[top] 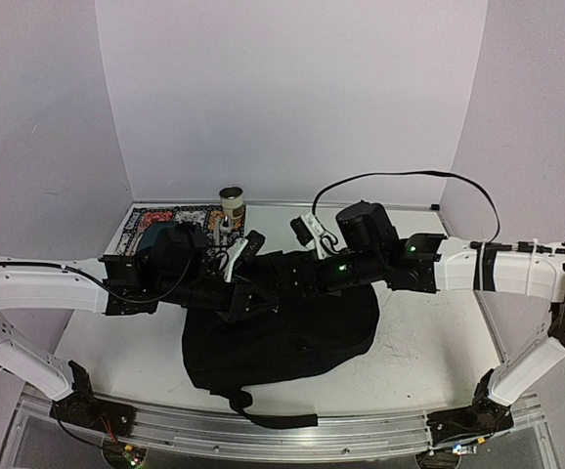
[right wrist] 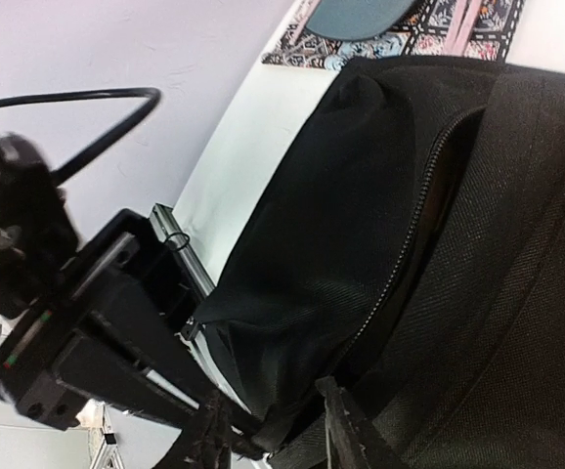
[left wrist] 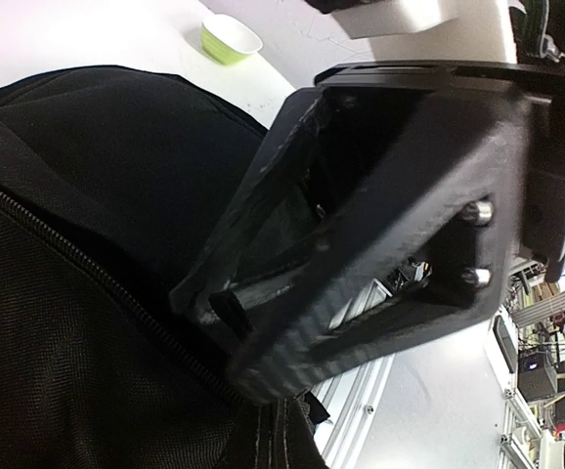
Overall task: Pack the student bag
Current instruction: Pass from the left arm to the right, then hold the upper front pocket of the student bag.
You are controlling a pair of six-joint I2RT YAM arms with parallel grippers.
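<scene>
Most likely a robot lab. Plain white walls [top: 292, 88] box in the table [top: 429, 342]. Blurred screens [left wrist: 535, 376] sit at the left wrist view's lower right.

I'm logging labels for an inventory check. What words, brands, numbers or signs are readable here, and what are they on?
No text can be read in any view.
On the tin at the back: any label is too small to read.
On the patterned mat: ornament only, no letters.
On the student bag: no logo or tag shows.

The student bag [top: 282, 332] is matt black coarse-woven cloth; the left gripper [left wrist: 229, 347] is ridged matt black plastic with shiny metal screws [left wrist: 476, 211].
</scene>
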